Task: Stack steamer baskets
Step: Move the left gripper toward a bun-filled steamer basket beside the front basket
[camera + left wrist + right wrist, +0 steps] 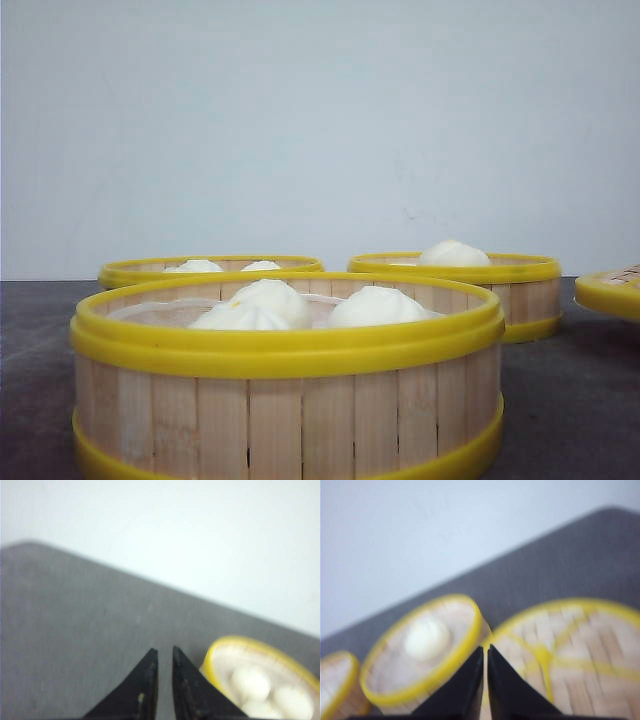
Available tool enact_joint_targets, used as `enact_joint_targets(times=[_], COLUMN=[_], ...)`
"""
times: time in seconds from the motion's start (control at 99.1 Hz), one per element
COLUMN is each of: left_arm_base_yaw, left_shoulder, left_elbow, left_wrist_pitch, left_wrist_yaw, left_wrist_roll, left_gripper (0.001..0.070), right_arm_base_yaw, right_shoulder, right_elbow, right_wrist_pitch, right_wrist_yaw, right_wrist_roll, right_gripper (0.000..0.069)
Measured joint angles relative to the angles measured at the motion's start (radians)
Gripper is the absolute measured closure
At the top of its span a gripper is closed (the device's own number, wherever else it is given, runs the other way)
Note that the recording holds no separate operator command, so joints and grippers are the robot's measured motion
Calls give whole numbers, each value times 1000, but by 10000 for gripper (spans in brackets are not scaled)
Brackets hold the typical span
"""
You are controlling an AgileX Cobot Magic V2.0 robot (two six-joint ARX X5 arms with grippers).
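With both sets of fingers (pixel 163 672) (pixel 485 667) clenched and empty, open yours wide before gripping the rear-right steamer basket (pixel 455 290) by its rim.

Dark grey bench (pixel 585 400). Three steamer baskets on it: one (pixel 290 400) at near edge, two (pixel 130 272) (pixel 520 290) toward far edge. Lid (pixel 610 292) at right edge.

My front view is evenly and softly lit, with only faint shadows on the dark table (pixel 40 400) and a washed-out pale wall (pixel 320 120). Both wrist views are blurred: my left fingers (pixel 145 690) look soft-edged, and the steamer baskets (pixel 425 650) beyond my right fingers (pixel 505 690) smear out of focus.
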State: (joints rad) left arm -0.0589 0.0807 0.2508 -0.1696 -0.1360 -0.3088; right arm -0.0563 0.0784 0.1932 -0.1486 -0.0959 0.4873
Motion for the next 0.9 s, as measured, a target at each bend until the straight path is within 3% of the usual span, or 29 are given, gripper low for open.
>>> enact_joint_targets(times=[0.131, 0.303, 0.444, 0.504, 0.595, 0.646, 0.736, 0.898], left_arm_base_yaw=[0, 0, -1, -4, -6, -12, -23, -53], left_shoulder=[138, 354, 487, 522, 565, 584, 620, 729], left_elbow=[146, 373, 488, 496, 496, 496, 496, 502], left_wrist_pitch=[-21, -129, -176, -177, -190, -192, -177, -133], left_wrist_yaw=[0, 29, 38, 40, 64, 70, 86, 116], left_wrist_roll=[11, 55, 66, 69, 74, 78, 80, 80], left_gripper=[685, 685, 664, 593, 426, 352, 297, 285], right_arm_base_yaw=[0, 5, 39, 52, 63, 69, 76, 81], right_shoulder=[134, 348, 432, 443, 458, 470, 495, 537], right_elbow=[187, 439, 548, 564, 567, 567, 567, 567], right_wrist_pitch=[-60, -206, -252, -259, -261, -262, -262, -261], right_wrist_yaw=[30, 31, 36, 36, 35, 34, 23, -13], right_wrist_roll=[-51, -191, -280, -301, -309, -309, -308, -306], right_gripper=[682, 682, 675, 603, 370, 289, 236, 220])
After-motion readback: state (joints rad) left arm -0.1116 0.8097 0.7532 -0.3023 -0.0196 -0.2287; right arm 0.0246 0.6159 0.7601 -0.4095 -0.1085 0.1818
